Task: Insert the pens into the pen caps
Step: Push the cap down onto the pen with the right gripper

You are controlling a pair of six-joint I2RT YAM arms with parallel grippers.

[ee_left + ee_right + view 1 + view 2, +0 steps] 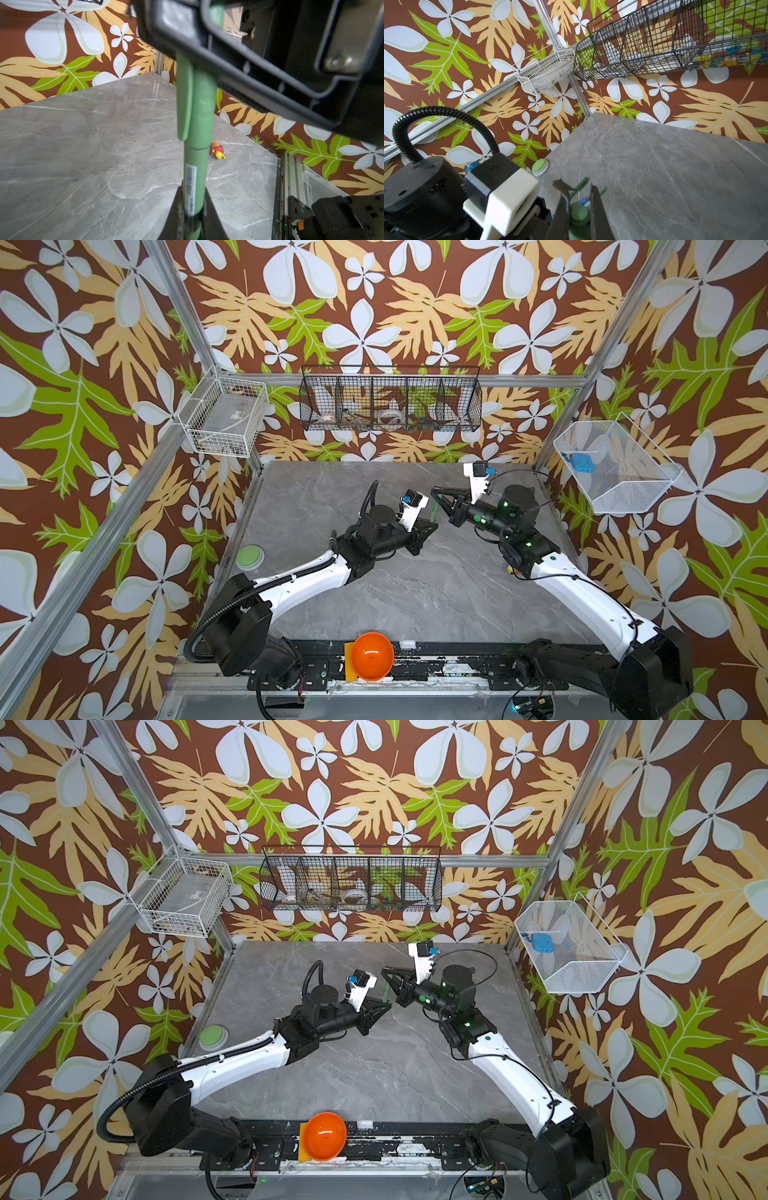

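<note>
A green pen [195,172] is being held by its barrel in the left gripper [193,199], whose jaws are being closed narrowly on it. The end of the pen pointing away from that gripper is being covered by a green cap [200,104]. The cap's clip is lying along its side and its rim is sitting on the barrel just ahead of the left fingertips. The cap is being pinched near its closed end by the right gripper [578,197]. Its fingers [596,207] are being pressed to either side with only a narrow gap between them.

In both top views the two grippers are being shown tip to tip above the table [415,593], and the capped pen is spanning the short gap between them.

In the right wrist view, a dark green pen [579,185] is being seen lying on the table just beyond the right fingertips. A pale green piece [601,190] is lying beside it. A blue piece [583,201], nearer the fingers, is being partly hidden, so pen or cap cannot be told. A green button [539,167] is being shown farther off. In the left wrist view, a small red and yellow toy [217,152] is being seen on the table beyond the left gripper.
</note>
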